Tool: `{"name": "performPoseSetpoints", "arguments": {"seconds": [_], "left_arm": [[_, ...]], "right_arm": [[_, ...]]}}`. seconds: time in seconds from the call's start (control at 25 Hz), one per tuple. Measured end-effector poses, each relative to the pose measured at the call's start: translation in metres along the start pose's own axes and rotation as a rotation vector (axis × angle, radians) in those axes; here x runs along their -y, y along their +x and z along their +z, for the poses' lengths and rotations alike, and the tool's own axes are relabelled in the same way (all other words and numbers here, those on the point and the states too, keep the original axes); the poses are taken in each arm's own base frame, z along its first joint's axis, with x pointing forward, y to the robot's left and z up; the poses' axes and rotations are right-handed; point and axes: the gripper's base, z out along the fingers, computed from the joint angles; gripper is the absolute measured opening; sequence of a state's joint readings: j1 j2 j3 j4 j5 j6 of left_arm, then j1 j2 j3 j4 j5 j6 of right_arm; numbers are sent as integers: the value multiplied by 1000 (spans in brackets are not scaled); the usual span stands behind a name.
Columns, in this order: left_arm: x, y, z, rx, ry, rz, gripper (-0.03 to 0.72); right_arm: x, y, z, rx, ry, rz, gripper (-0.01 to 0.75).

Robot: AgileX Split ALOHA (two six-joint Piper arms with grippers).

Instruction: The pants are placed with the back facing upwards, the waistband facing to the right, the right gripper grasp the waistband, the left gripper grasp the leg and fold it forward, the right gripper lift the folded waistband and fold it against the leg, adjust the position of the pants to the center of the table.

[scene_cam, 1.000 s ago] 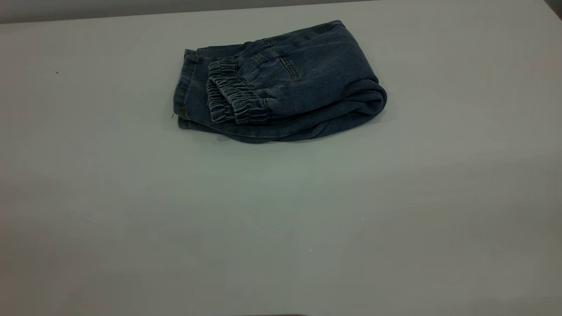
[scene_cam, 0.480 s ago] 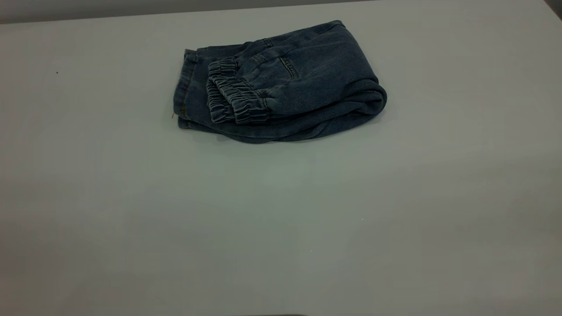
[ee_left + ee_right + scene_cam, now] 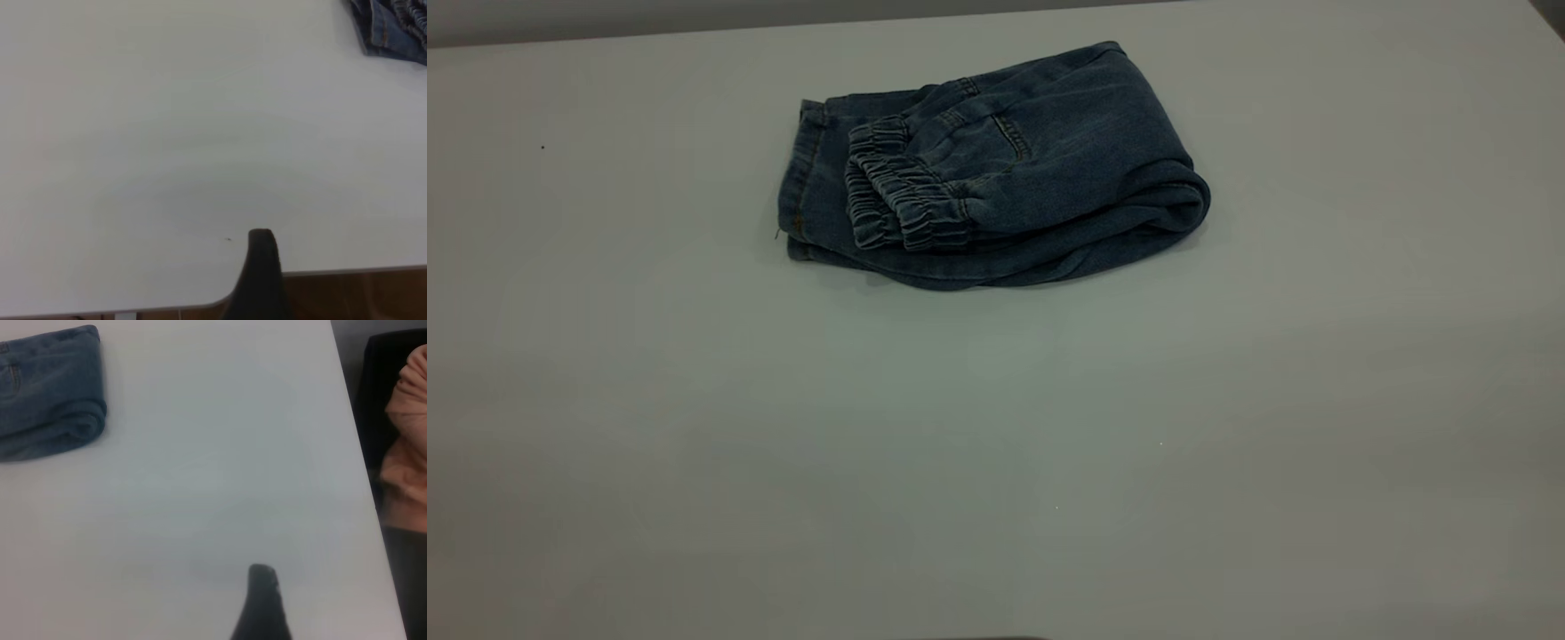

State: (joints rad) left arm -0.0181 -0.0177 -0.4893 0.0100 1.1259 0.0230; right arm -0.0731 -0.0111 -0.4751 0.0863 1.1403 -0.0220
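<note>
Denim pants lie folded on the table, well apart from both grippers' jaws, state unreadable.

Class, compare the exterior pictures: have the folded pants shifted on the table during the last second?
No. The pants keep the same spot relative to the table's far edge.

Grey wall, wooden floor

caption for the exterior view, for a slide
Folded blue faded-denim pants, gathered elastic waistband on top, lying on the plain white table; no grippers in view.
</note>
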Motion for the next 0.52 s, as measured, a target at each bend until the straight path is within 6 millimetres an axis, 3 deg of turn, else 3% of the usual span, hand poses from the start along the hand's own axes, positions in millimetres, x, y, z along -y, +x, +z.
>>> {"name": "performPoseSetpoints", "arguments": {"seconds": [0.52], "left_arm": [[0, 0, 0, -1, 0, -1, 566]], "right_arm": [[0, 0, 0, 1, 0, 3, 405]]}}
